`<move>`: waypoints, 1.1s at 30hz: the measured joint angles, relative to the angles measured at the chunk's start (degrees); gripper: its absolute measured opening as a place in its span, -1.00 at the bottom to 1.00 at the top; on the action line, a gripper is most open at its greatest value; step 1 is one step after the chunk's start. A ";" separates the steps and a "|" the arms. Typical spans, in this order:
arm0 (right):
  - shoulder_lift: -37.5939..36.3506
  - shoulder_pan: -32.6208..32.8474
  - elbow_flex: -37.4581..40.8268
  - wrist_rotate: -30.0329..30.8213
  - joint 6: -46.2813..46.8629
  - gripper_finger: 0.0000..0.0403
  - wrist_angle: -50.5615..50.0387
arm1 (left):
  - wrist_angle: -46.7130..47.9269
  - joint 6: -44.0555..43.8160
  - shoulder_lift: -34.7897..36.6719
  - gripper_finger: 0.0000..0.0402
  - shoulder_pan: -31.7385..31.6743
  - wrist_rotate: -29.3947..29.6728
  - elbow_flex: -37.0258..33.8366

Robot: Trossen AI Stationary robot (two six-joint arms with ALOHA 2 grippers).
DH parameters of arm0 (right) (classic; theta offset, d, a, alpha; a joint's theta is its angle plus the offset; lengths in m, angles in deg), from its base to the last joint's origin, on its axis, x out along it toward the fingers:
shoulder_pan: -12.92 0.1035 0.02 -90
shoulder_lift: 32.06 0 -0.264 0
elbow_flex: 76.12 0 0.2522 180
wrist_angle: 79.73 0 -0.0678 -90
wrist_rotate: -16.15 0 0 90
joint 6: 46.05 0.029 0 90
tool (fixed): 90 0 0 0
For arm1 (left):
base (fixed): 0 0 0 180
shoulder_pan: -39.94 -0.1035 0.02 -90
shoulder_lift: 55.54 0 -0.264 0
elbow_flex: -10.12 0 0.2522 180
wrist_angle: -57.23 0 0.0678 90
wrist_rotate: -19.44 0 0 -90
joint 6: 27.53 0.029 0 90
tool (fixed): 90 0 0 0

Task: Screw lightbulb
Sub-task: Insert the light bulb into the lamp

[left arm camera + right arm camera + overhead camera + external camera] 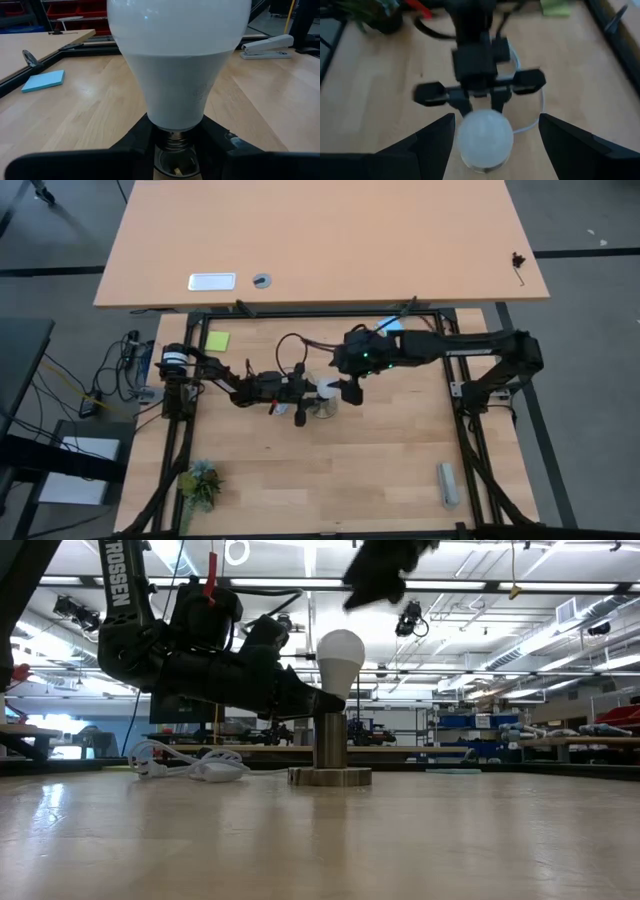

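Observation:
The white lightbulb [340,655] stands upright, its screw neck [172,141] down in a grey socket whose round base [330,777] rests on the table. My left gripper [325,700] reaches in level from the table's left and is shut at the socket's top, just under the bulb. Above the bulb hangs my right gripper [496,117], open and slanting down. In the right wrist view its fingers stand either side of the bulb [485,137] without touching it. My left gripper pinches the top of the socket's column [172,160], where the bulb's screw neck enters it, between its two fingers [137,142]. The fingers come in level from the table's left. The socket stands upright with its base flat on the table and the bulb above it.
The socket's white cable [190,765] lies looped on the table behind my left arm. A sticky note [217,340] lies far left, a stapler [447,483] near right, a small plant [200,480] near left. A second table [320,240] stands beyond.

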 joint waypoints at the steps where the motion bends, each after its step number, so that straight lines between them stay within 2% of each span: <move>1: 0.13 0.22 -2.41 0.36 -0.27 0.48 -2.46 | 0.00 -0.01 0.00 -0.51 0.00 0.01 0.00; 7: 2.97 0.64 -15.24 1.25 -1.65 0.48 -13.77 | -0.90 -0.06 0.00 -0.51 0.00 0.00 0.00; 10: 5.96 0.60 -18.90 1.25 -2.05 0.48 -17.82 | -1.83 -0.16 -0.02 -0.51 0.00 -0.20 0.00; 19: 14.55 1.03 -19.47 1.25 -6.54 0.48 -21.61 | -1.97 -0.22 -0.02 -0.51 0.17 -0.66 -0.31; 26: 17.43 1.03 -19.56 1.08 -7.77 0.48 -22.36 | -2.03 -0.12 -0.02 -0.51 0.44 -0.56 -1.14; 33: 19.93 1.02 -19.54 -3.13 -7.37 0.48 -21.76 | -1.89 0.00 -0.04 -0.50 0.50 -0.28 -1.22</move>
